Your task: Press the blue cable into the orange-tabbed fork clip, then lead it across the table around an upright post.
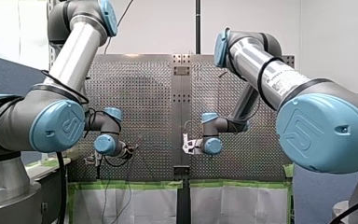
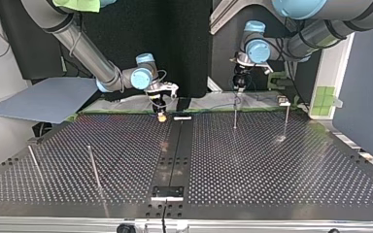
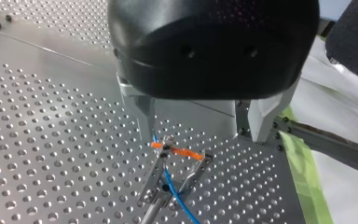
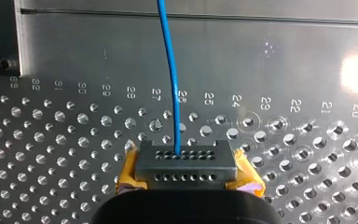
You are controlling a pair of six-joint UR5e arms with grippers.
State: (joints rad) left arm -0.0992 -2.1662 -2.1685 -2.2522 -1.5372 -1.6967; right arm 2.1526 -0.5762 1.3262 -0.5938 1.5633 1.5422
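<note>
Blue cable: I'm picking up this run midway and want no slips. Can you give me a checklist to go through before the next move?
1. Blue cable between the prongs of the fork clip, by the orange tab: ok.
2. Pressed fully down: cannot tell.
3. My left gripper open: ok.
4. My right gripper shut on the cable: ok.
5. Cable round an upright post: not ok.

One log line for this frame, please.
right gripper: shut on thin blue cable | left gripper: open above orange-tabbed metal fork clip | cable: runs between clip prongs
</note>
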